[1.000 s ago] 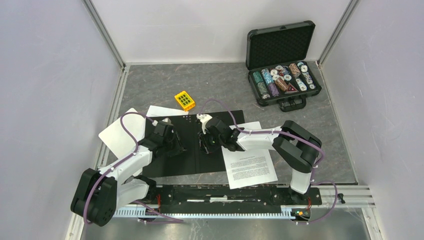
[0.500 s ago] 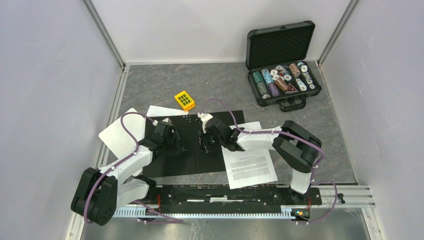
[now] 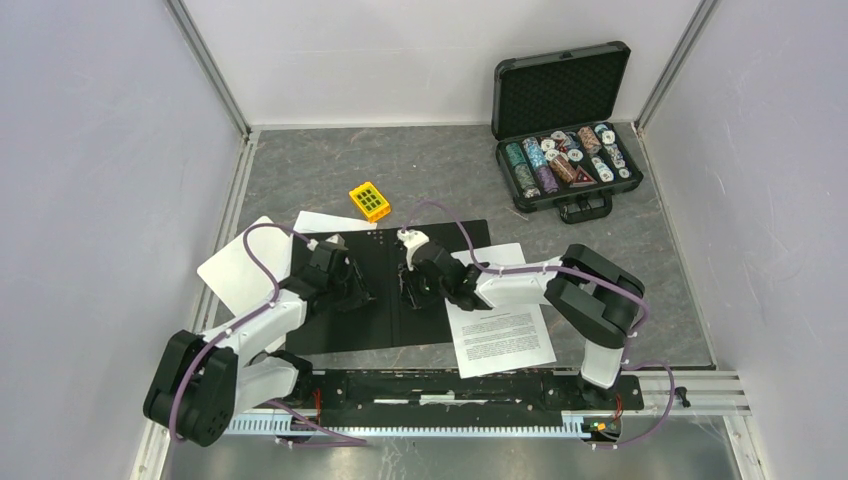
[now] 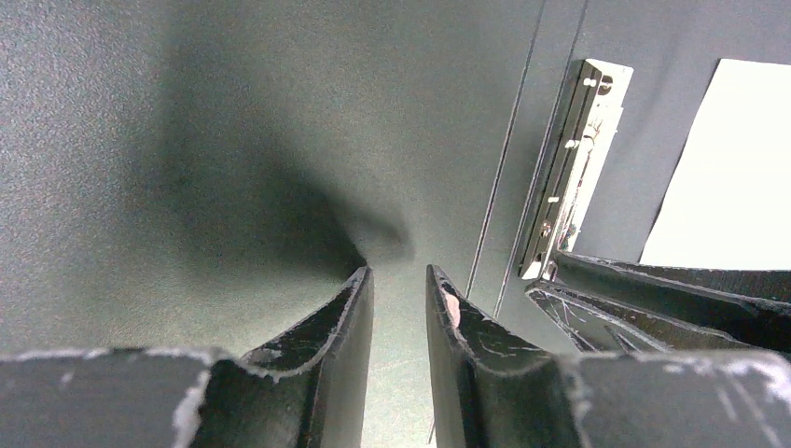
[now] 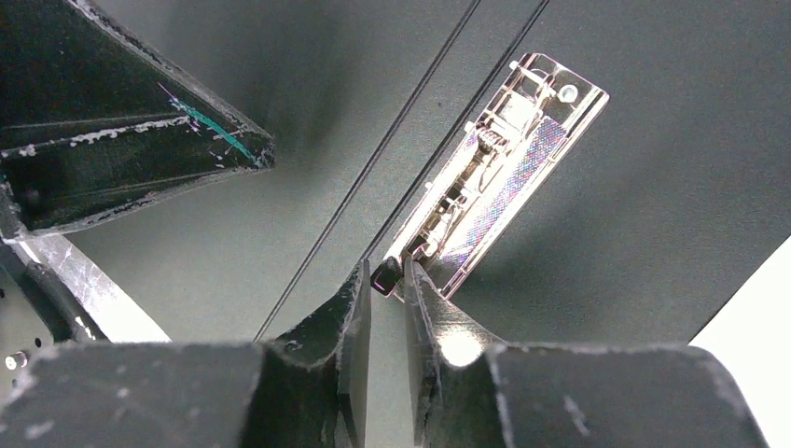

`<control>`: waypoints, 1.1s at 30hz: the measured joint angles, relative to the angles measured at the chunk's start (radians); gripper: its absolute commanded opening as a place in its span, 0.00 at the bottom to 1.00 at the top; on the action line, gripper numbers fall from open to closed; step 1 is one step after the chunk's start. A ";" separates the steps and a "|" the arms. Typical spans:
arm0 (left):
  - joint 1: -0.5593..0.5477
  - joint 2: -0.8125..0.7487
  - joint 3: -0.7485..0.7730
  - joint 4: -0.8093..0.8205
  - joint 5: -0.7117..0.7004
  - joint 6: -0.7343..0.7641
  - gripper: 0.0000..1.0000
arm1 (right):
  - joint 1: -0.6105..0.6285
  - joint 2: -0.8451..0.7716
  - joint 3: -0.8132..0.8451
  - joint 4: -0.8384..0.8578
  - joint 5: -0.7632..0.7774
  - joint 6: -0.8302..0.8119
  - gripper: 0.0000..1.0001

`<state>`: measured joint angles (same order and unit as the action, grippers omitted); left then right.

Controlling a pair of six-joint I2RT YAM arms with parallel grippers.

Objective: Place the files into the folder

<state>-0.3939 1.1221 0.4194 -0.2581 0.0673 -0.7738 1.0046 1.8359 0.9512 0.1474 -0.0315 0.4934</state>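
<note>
Black inner covers are facing up: the folder (image 3: 370, 325) is lying open and flat at the middle of the grey surface (image 3: 450, 180), its spine running from 12 to 6 o'clock. The files (image 3: 500, 335) are lying outside it. One printed sheet is resting at the folder's 4 o'clock edge; whether it is overlapping the cover or only touching it cannot be told. A second white sheet (image 3: 325, 220) is peeking out from the folder's 11 o'clock corner.

The left end effector (image 3: 350, 290) is pressing its tips down on the left cover. In its wrist view the left end effector (image 4: 399, 280) is showing its fingers drawn almost together, with a thin gap and nothing between them. The metal clip (image 4: 574, 168) is lying at its 2 o'clock, just past the spine creases.

The right end effector (image 3: 408, 292) is sitting over the spine. In its wrist view the right end effector (image 5: 384, 280) is pinching the near tip of the metal clip (image 5: 494, 177), its fingers closed on that small dark end.

A white sheet (image 3: 240, 275) is lying at the folder's 9 o'clock, partly under it. A yellow block (image 3: 369, 201) is sitting near the folder's 12 o'clock edge, apart from it. An open chip case (image 3: 565, 130) is standing well apart at 1 o'clock
</note>
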 measured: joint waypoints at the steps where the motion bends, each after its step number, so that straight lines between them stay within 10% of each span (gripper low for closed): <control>1: 0.000 0.003 0.000 0.006 0.003 0.000 0.35 | 0.002 -0.005 -0.010 0.011 0.010 0.000 0.20; 33: 0.000 0.018 0.012 0.008 -0.026 -0.003 0.35 | 0.011 -0.069 -0.132 0.124 0.101 -0.041 0.09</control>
<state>-0.3943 1.1400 0.4316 -0.2504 0.0414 -0.7769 1.0161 1.7664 0.8192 0.2718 0.0696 0.4526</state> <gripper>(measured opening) 0.349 0.179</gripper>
